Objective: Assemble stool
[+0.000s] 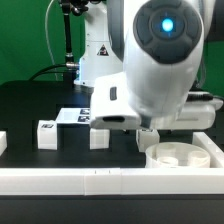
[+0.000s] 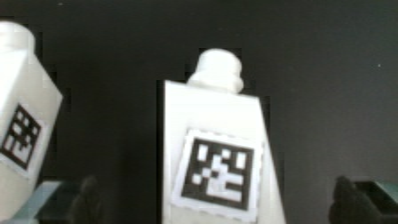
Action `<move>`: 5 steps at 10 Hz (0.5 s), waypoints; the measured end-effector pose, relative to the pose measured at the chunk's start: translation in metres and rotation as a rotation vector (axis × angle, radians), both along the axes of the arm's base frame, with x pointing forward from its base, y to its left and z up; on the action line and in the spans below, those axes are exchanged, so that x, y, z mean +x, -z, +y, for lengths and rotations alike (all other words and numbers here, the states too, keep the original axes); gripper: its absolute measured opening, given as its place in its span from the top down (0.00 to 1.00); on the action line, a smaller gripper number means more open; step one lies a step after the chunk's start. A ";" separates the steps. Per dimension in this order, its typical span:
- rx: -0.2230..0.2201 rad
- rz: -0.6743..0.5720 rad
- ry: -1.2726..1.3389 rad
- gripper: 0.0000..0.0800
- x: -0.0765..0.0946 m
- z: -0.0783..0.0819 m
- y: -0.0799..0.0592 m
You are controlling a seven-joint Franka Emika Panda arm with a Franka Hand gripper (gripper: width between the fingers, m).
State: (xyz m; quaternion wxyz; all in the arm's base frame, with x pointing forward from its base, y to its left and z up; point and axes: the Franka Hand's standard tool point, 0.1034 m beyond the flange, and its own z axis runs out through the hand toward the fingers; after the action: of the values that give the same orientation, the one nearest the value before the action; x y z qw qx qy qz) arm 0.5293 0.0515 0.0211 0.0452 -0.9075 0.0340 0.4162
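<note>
Apparently leg point(image 2: 217, 140) w/in spread tool point(image 2: 214, 200)

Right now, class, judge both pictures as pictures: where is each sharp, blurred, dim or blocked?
Exterior view: the arm looms close to the lens, soft-edged, and hides much of the table; the seat and a leg read fairly clearly. Wrist view: the middle leg is slightly blurred, though its tag stays legible; the tool's fingers sink into dark corners.
</note>
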 end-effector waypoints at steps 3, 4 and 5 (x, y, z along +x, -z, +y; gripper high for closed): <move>0.001 -0.031 -0.001 0.19 0.003 0.002 0.009; 0.000 -0.034 -0.003 0.19 0.002 0.004 0.010; 0.000 -0.037 -0.004 0.19 0.002 0.004 0.012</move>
State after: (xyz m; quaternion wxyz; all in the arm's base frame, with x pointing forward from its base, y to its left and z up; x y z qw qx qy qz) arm 0.5317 0.0557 0.0095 0.0451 -0.9150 0.0315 0.3997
